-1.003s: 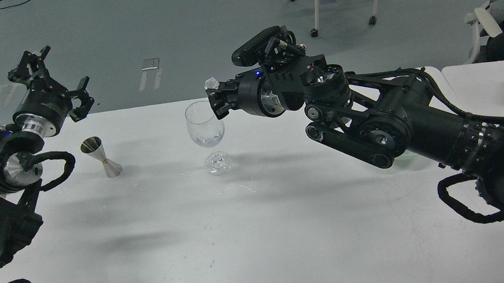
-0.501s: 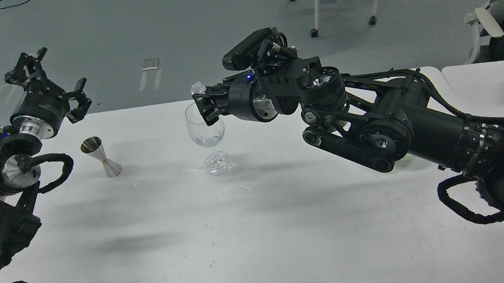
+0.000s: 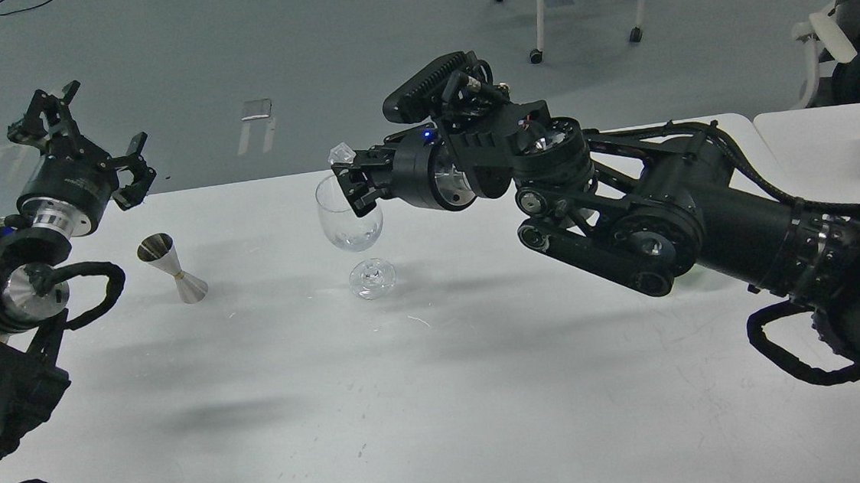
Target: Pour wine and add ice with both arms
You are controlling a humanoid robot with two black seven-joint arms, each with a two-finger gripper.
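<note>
Right gripper, black w/ clawed fingers, is clenched on a small clear glassy ice cube just above the rim of the clear stemmed wine glass on the matte white desk. Left gripper hangs w/ fingers spread, empty, behind the shiny steel hourglass-shaped jigger.

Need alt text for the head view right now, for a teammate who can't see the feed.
The right gripper holds a clear ice cube over the rim of an upright wine glass on a white table. The left gripper is open and empty, raised above a steel jigger standing left of the glass.
</note>
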